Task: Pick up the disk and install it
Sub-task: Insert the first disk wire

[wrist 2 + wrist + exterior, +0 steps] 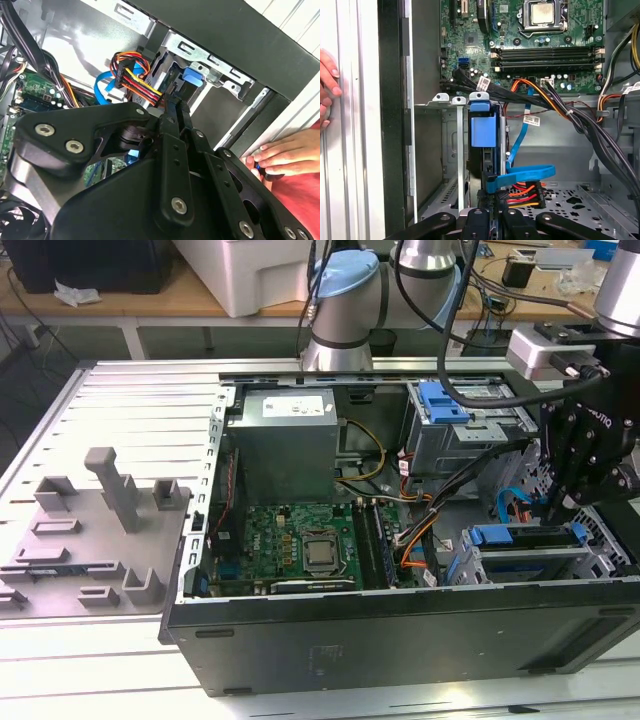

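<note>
The disk (pixel 525 562) lies in the drive bay at the case's lower corner on the exterior view's right, silver with a blue carrier bracket. In the first wrist view the disk (pixel 482 131) is seen edge-on between the bay's metal rails. The second wrist view shows its blue bracket end (pixel 192 79) just past my fingertips. My gripper (pixel 558 508) hangs over the bay's rear end. Its black fingers (pixel 172 145) are nearly together, so the gripper (pixel 175 107) is almost shut. The gripper (pixel 492 216) sits right at the disk's near end; I cannot tell if they touch.
The open case holds a grey power supply (pixel 285 430), a green motherboard (pixel 300 540) and an upper silver cage with a blue clip (pixel 445 405). Power wires (pixel 522 192) and a blue data cable (pixel 520 175) crowd the bay. A person's hand (pixel 285 155) is beside the case.
</note>
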